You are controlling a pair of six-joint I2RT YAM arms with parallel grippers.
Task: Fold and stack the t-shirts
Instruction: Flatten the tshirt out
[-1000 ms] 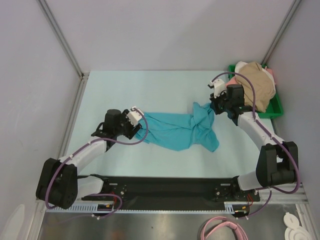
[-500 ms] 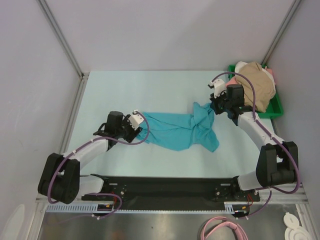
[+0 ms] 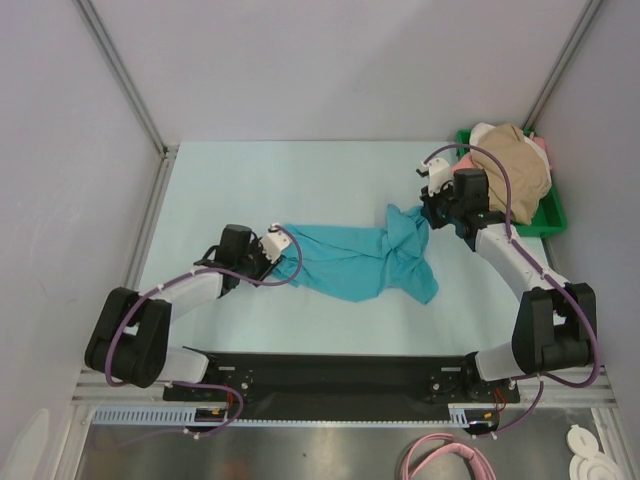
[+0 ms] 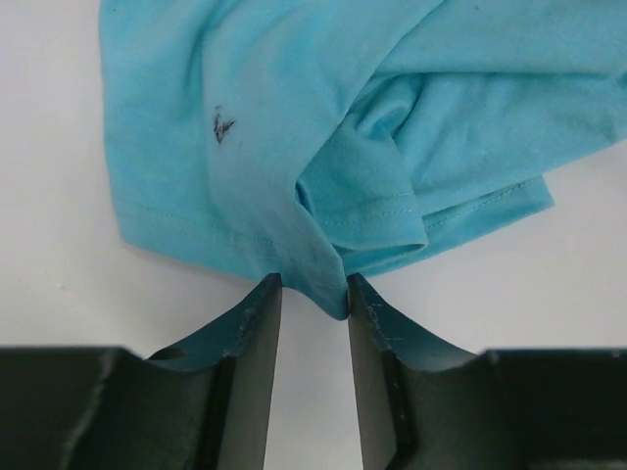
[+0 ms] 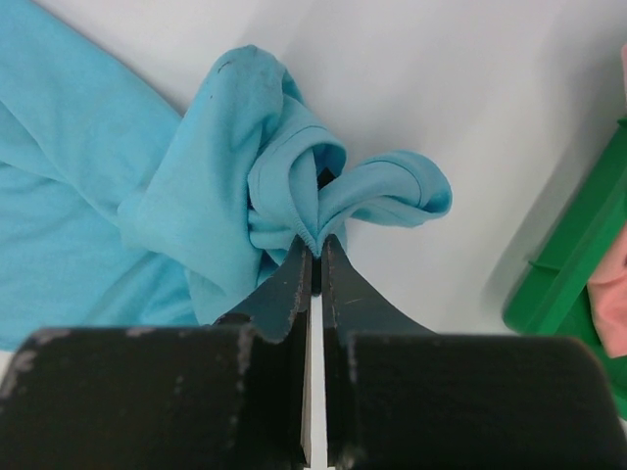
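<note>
A teal t-shirt [image 3: 350, 260] lies crumpled and stretched across the middle of the table. My left gripper [image 3: 284, 252] is low at its left end. In the left wrist view the jaws [image 4: 313, 291] stand apart, with a hanging fold of the shirt's hem [image 4: 323, 284] between the fingertips. My right gripper [image 3: 425, 213] is at the shirt's right end. It is shut [image 5: 315, 247] on a bunched ribbed edge of the teal shirt [image 5: 294, 186]. A tan t-shirt [image 3: 515, 160] is piled on pink [image 3: 541, 146] and white [image 3: 482, 130] cloth at the back right.
The pile of shirts sits in a green plastic tray [image 3: 551, 216] at the back right corner, just behind my right wrist; its rim [image 5: 578, 259] shows in the right wrist view. Grey walls with metal posts enclose the table on three sides.
My left gripper has dropped lower, onto the shirt's left hem, which now sits between its fingertips. The right arm and the shirt have not moved.
</note>
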